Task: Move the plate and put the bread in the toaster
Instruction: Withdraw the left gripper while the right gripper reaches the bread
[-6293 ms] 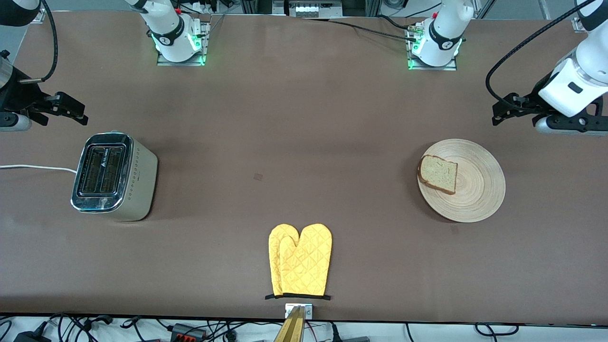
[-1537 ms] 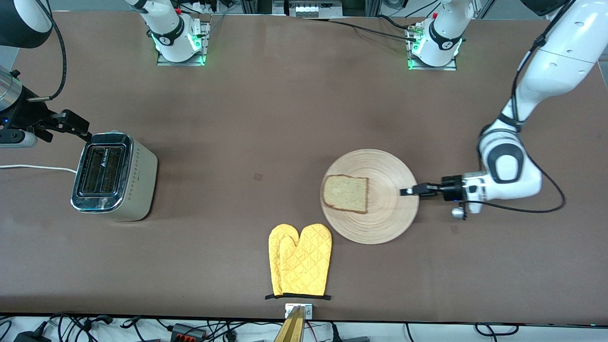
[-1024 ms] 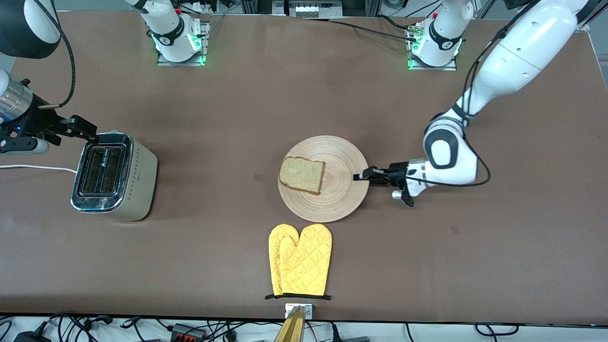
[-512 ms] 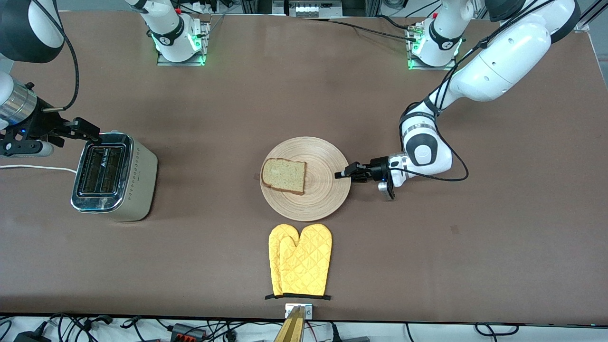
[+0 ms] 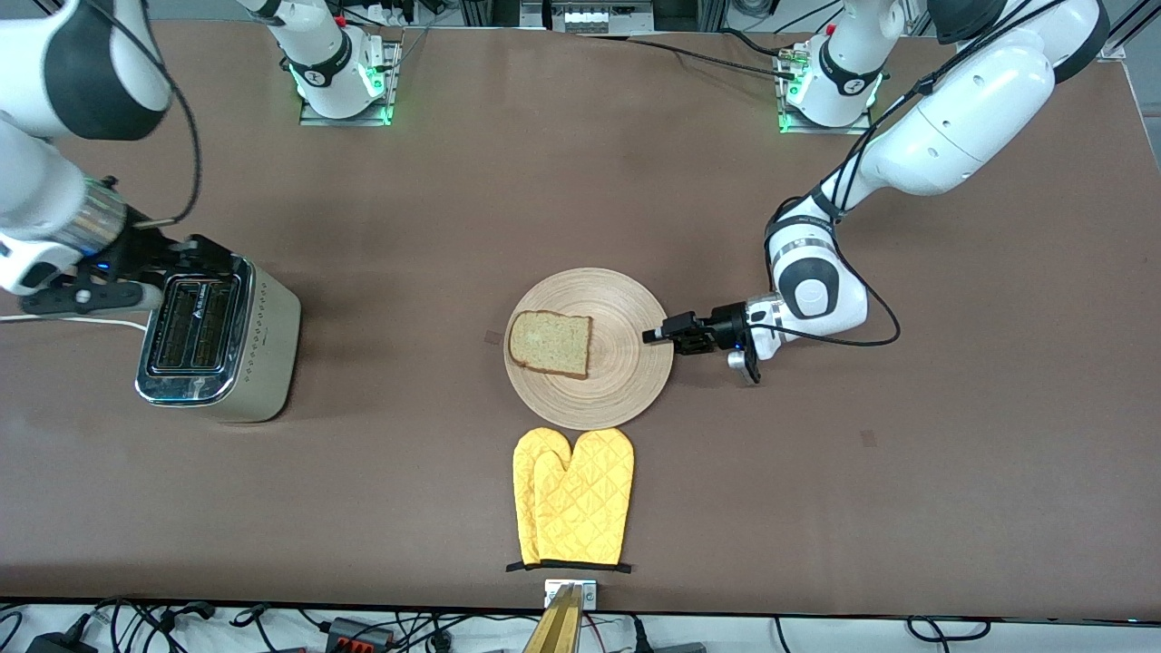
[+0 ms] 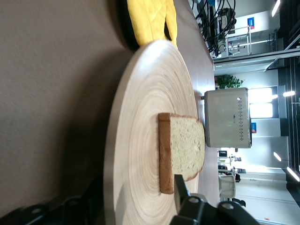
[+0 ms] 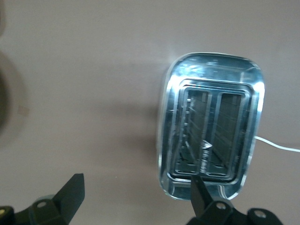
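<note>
The light-wood plate (image 5: 626, 367) lies mid-table with the bread (image 5: 551, 343) flat on it, on the part toward the toaster. My left gripper (image 5: 655, 336) is at the plate's rim toward the left arm's end, open, one finger above the rim and one below. The left wrist view shows the plate (image 6: 140, 117), the bread (image 6: 185, 145) and my left gripper (image 6: 136, 190) astride the rim. The cream and chrome toaster (image 5: 218, 336) stands toward the right arm's end with both slots empty. My right gripper (image 5: 195, 254) hangs open over the toaster's (image 7: 213, 131) end, holding nothing (image 7: 136, 197).
A pair of yellow oven mitts (image 5: 571, 497) lies just nearer the front camera than the plate, almost touching its rim. The toaster's white cord (image 5: 63, 319) runs off toward the right arm's end of the table.
The left gripper slid the plate with the bread toward the table's middle, then opened its fingers at the rim. The right arm has come in closer over the toaster.
</note>
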### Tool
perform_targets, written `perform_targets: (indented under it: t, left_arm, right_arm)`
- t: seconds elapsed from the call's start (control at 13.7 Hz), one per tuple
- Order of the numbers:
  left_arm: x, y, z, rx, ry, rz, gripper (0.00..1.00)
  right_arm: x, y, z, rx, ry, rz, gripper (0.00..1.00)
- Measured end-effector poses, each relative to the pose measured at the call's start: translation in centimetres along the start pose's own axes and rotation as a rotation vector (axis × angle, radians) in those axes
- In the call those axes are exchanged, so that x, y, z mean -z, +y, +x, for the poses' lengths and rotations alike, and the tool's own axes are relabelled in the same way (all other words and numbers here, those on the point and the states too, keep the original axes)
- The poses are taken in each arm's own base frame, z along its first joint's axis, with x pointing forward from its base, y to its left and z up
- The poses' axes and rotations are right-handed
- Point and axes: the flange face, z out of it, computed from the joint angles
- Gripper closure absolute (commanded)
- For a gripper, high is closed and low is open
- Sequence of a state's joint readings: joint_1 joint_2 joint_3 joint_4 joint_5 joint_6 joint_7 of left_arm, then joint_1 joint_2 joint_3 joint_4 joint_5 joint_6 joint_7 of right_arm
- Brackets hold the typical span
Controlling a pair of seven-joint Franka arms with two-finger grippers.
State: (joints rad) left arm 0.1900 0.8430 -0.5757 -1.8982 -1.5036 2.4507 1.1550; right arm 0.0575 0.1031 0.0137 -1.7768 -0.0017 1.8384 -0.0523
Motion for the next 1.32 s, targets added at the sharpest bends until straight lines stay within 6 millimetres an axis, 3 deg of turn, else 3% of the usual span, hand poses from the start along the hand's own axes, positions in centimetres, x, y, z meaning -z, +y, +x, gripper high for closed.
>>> perform_targets:
  t: [0.37, 0.44, 0.66, 0.88, 1.02, 1.32]
  left_arm:
    - [4.5, -0.7, 4.0, -0.14, -0.002, 0.036, 0.0]
    - [5.6, -0.8, 5.1, -0.191, -0.02, 0.044, 0.0]
    - [10.2, -2.2, 7.9, -0.307, -0.114, 0.033, 0.0]
    - [15.5, -3.7, 9.9, -0.346, -0.234, 0.012, 0.0]
    - [18.5, -3.3, 11.2, -0.327, -0.337, 0.042, 0.0]
    - [23.4, -0.8, 13.6, -0.216, -0.516, 0.166, 0.0]
  right_arm:
    - [-2.9, -5.8, 1.5, 0.096, -0.008, -0.001, 0.0]
    - [-3.4, -6.7, 1.7, 0.107, -0.007, 0.003, 0.03]
    - [-5.8, -9.4, 2.7, 0.12, -0.002, 0.062, 0.25]
    - [-8.2, -11.6, 3.6, 0.106, -0.016, 0.142, 0.26]
    - [-9.8, -13.3, 4.5, 0.114, -0.028, 0.166, 0.26]
    - [-13.0, -20.4, 5.9, 0.113, -0.056, 0.163, 0.26]
